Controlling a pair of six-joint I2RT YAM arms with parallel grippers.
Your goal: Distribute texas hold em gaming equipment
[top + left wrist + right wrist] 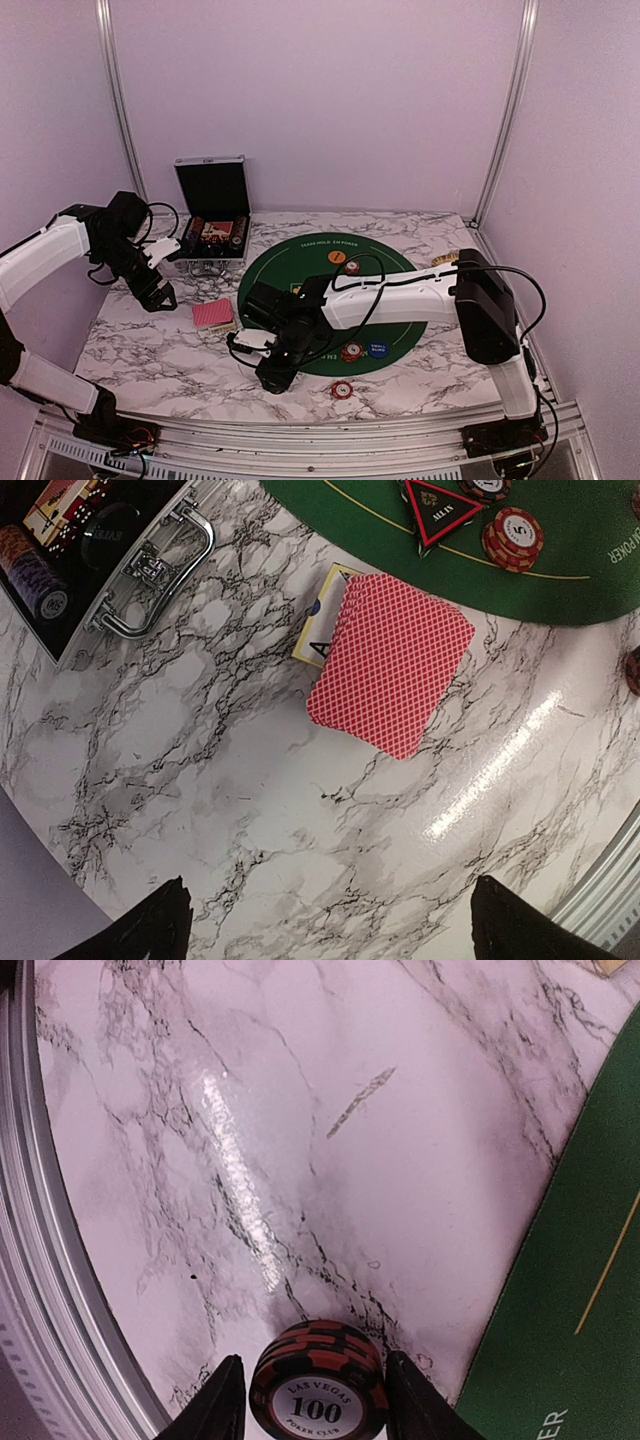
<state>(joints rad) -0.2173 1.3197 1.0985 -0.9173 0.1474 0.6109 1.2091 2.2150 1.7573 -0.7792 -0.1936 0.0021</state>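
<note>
Marble tabletop (pixel 300 1110) by the round green mat's (pixel 570 1260) seven o'clock edge: my right gripper (pixel 315 1360), half-closed, straddles a black-and-red poker chip stack (pixel 319 1395), grip uncertain, likely light, rigid, slick; pinch opposite rims.

The top camera sits high at the near edge and looks down on the whole tabletop (pixel 150 350), out to the back wall (pixel 320 100). The left wrist camera hangs over the left side and looks down past its own fingers (pixel 150 930). The right wrist camera is very low by the near edge. All three see the green mat (pixel 300 262). The top and left ones share the cards (pixel 212 313).
</note>
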